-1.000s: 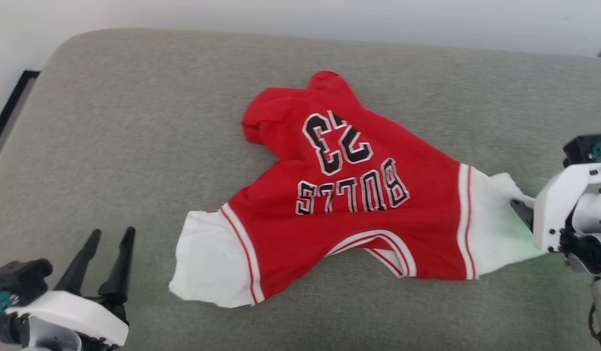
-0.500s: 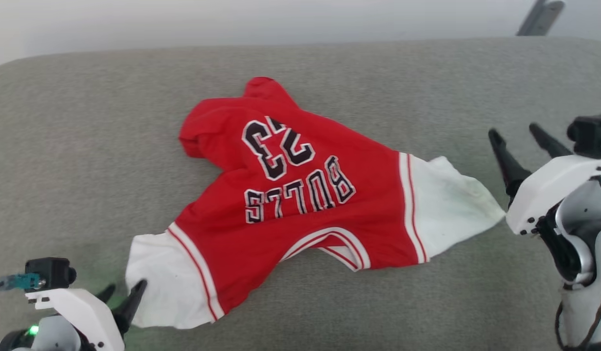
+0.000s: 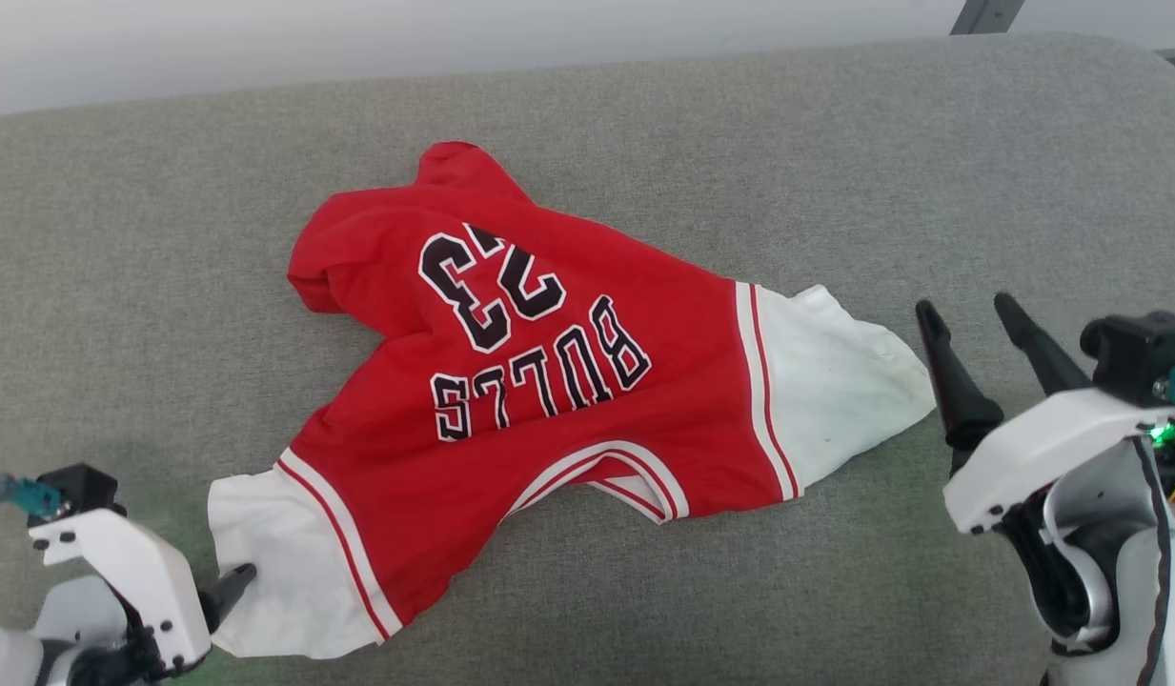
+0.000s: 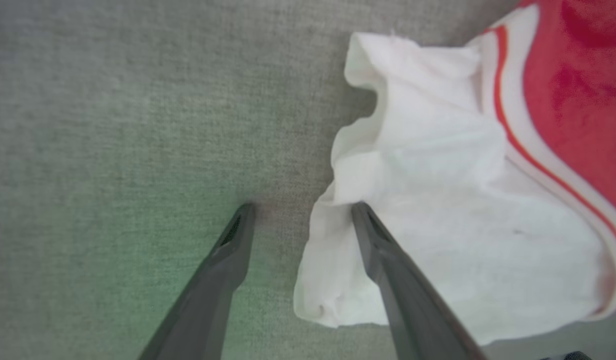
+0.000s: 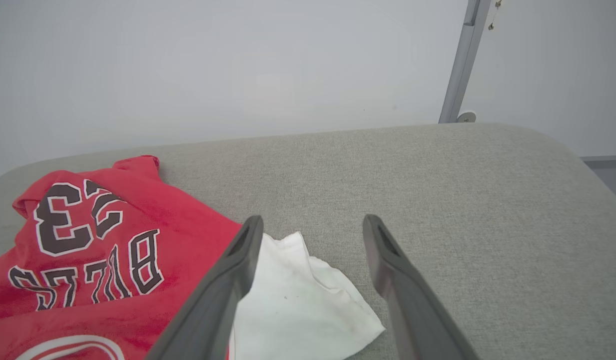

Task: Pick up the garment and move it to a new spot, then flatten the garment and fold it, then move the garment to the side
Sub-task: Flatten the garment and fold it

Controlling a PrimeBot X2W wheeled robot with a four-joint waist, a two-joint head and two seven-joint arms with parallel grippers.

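Note:
The garment (image 3: 549,381), a red jersey with white sleeves and upside-down "BULLS 23" lettering, lies crumpled on the grey cushion (image 3: 835,143). My left gripper (image 4: 303,206) is open and low at the near-left sleeve (image 4: 437,200). Its right finger (image 4: 382,250) rests on the sleeve's white edge, and its left finger is over bare cushion. Only one dark fingertip (image 3: 236,579) shows in the head view, touching that sleeve. My right gripper (image 3: 963,305) is open and raised just right of the other white sleeve (image 3: 835,381), with nothing between its fingers (image 5: 238,270).
The cushion's rounded back edge meets a pale wall. A grey metal pole (image 5: 462,60) stands behind the far right corner. Bare cushion spreads left and right of the jersey.
The head camera has swung, shifting the whole picture. My right gripper has drawn back and up from the right sleeve. My left gripper has dropped onto the left sleeve's edge.

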